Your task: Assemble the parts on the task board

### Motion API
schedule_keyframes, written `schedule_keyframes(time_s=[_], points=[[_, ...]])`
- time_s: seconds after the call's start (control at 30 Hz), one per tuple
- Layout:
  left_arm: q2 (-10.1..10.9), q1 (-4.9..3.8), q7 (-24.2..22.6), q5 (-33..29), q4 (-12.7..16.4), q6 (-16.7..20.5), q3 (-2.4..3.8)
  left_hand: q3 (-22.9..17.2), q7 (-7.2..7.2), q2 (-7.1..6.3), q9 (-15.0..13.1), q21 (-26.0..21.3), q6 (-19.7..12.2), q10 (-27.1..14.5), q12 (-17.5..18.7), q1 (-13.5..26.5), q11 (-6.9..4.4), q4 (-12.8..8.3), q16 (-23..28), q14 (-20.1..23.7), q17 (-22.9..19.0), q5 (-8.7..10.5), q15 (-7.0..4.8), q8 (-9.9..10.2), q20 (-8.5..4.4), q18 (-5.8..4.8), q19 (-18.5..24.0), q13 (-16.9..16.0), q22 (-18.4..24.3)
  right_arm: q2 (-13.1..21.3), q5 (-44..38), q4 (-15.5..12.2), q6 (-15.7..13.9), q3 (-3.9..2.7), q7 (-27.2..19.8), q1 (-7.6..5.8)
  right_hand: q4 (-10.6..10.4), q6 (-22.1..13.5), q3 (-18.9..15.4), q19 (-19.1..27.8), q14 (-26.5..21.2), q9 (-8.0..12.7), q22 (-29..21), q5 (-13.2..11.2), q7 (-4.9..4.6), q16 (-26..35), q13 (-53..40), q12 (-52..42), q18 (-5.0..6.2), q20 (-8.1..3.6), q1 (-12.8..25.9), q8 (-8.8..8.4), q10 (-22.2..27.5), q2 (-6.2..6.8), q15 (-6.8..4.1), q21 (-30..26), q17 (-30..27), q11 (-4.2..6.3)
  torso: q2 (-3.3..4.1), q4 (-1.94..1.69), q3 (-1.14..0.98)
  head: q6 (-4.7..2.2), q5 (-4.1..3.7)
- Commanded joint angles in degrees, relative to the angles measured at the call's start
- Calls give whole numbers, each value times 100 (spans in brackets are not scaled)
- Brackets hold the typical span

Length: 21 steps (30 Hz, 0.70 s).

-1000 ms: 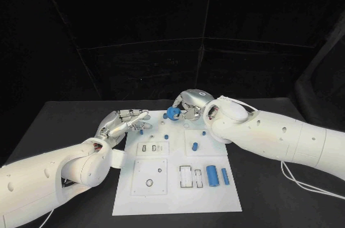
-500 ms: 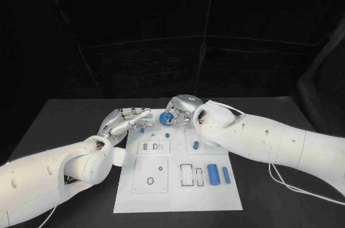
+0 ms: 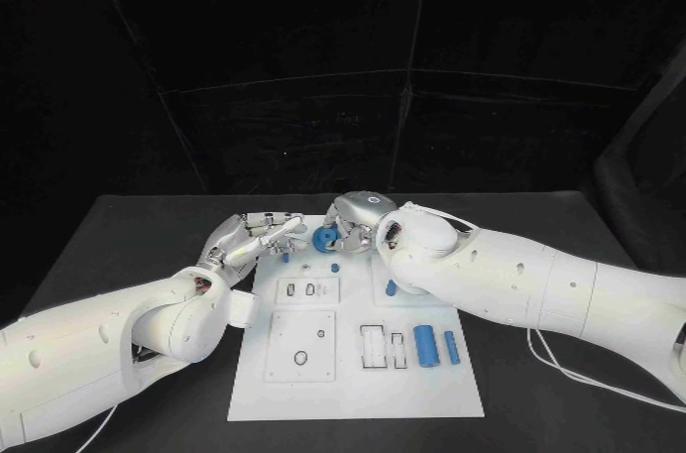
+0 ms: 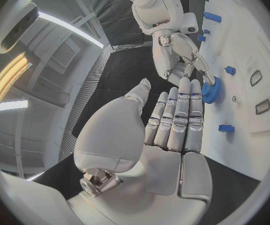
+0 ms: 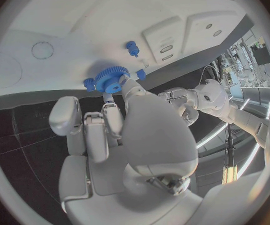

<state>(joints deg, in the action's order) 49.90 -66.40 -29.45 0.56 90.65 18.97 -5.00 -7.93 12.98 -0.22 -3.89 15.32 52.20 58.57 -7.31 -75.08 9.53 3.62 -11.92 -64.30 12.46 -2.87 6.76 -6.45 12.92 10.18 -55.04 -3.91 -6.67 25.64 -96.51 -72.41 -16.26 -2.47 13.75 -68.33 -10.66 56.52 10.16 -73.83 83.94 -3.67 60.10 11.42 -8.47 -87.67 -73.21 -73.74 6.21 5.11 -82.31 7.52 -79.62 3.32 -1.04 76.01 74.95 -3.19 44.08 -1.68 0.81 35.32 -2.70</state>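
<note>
Counted one white task board. Counted two hands: left hand, right hand. Counted two white arms: left arm, right arm. Tallied one blue gear. Found two blue cylinders side by side on board: thick cylinder, thin cylinder. Made out at least three small blue pegs on far half of board; could not fix exact tally. Noted two square panels: upper panel, lower panel. Saw two framed slots beside cylinders.
</note>
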Motion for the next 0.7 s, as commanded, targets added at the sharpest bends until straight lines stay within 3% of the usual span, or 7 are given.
schedule_keyframes(time_s=[0.03,0.27,0.53,0.7], points=[[-3,-8,17,28,17,-73,5,3,16,42,7,-24,0,2,20,-18,30,-37,22,15,6,5,-4,36,7,25,21,9,5,-34,-165,33,36,-2,113,-11,-6,-76,42,-21,483,-3,6,-20,0,-12,17,31,-49,19,51,-46,56,59,18,21,936,-16,-3,-11,4,5,-13],[7,-9,23,28,20,-74,5,3,16,42,7,-24,0,2,20,-18,30,-37,22,15,6,5,-4,36,7,25,21,9,5,-100,-217,149,73,-2,231,-10,66,-513,101,3,481,1,-15,-185,-109,-9,136,170,-46,90,108,-326,166,181,101,7,937,-116,-2,-5,-2,8,-2],[15,-9,25,28,23,-78,5,5,17,43,7,-26,0,0,23,-15,31,-41,27,18,9,5,-3,38,8,24,23,10,7,-105,-303,157,342,-1,264,-10,60,-685,56,67,467,-7,-97,-340,-151,15,343,391,-29,139,215,-387,351,292,147,-39,889,-162,-3,-6,-3,16,7],[21,-10,26,28,20,-76,5,5,17,43,7,-26,0,0,23,-15,31,-41,27,18,9,5,-3,38,8,24,23,10,7,-83,-324,119,457,-1,236,-10,-13,-721,-43,90,462,-17,-118,-291,-159,23,381,426,-23,159,339,-373,390,368,161,-54,877,-175,-5,5,-6,15,14]])
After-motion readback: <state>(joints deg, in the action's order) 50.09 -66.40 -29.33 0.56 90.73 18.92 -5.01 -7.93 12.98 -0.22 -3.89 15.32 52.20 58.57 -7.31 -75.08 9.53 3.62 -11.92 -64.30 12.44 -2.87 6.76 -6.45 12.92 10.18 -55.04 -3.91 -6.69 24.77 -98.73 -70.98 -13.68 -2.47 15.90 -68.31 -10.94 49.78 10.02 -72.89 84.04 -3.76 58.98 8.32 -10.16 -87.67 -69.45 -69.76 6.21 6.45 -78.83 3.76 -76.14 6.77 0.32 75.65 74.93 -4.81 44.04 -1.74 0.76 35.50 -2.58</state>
